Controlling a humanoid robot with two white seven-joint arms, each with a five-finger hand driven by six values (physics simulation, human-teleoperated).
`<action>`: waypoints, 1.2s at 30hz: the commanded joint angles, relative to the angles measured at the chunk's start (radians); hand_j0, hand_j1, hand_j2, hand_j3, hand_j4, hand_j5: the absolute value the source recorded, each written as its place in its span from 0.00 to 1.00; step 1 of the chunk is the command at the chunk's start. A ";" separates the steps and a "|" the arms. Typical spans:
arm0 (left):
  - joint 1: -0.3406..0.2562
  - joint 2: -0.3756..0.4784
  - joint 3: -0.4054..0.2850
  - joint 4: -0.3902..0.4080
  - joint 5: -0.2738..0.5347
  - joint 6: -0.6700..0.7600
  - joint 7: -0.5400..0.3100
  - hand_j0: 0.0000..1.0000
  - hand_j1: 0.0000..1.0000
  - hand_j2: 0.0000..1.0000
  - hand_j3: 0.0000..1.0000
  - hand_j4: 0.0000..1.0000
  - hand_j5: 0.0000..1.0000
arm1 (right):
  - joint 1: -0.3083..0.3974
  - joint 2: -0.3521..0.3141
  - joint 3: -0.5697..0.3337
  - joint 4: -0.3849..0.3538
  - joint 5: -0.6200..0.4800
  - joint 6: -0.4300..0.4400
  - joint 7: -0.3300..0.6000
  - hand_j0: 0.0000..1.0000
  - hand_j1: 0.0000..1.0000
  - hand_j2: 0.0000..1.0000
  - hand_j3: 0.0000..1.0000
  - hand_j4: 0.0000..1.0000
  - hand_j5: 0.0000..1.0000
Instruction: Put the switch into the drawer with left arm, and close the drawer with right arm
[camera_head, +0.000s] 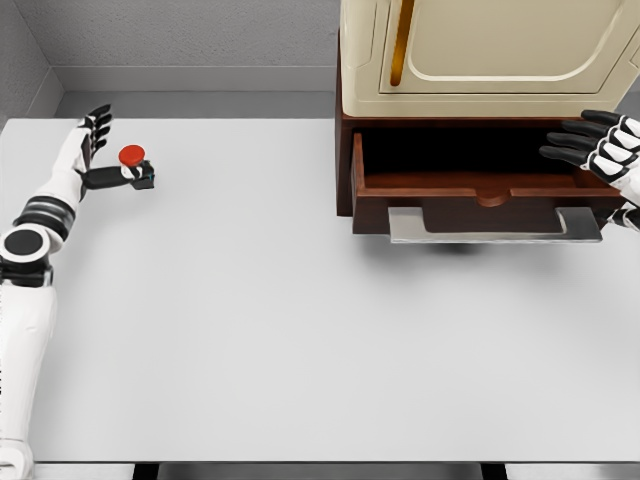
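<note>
Black fingers (98, 122) of the left hand (90, 140) are spreading upward w/ thumb touching the red-button switch (134, 166) sitting on the white table (250, 320) far left, while right hand (600, 143) is hovering, fingers splayed, over open wooden drawer (480, 190).

Small switch with a round red button on a dark, boxy base (135, 170): upright on the white table surface, far left, button facing up. A dark thumb touches its left side.

Dark reddish-brown wooden drawer (480, 190): pulled out, open, at the base of a cream-coloured cabinet at upper right. Interior dark; no contents can be made out. Front panel carries a rounded notch at mid top edge and a flat grey metal handle along its lower edge. Switch and drawer lie well apart.
</note>
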 joint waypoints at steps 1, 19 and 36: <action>-0.002 -0.014 0.000 0.013 -0.038 0.004 0.024 1.00 1.00 1.00 1.00 1.00 1.00 | 0.000 -0.002 0.000 0.002 -0.007 -0.001 -0.001 1.00 1.00 1.00 1.00 1.00 1.00; -0.003 -0.035 -0.014 0.027 -0.139 -0.008 0.043 0.93 0.93 0.93 0.93 0.93 0.93 | 0.002 -0.010 0.000 0.039 -0.005 -0.001 -0.001 1.00 1.00 1.00 1.00 1.00 1.00; -0.002 -0.043 -0.023 0.047 -0.199 0.000 0.087 0.85 0.85 0.85 0.85 0.85 0.85 | 0.003 -0.010 0.000 0.039 -0.004 -0.001 -0.001 1.00 1.00 1.00 1.00 1.00 1.00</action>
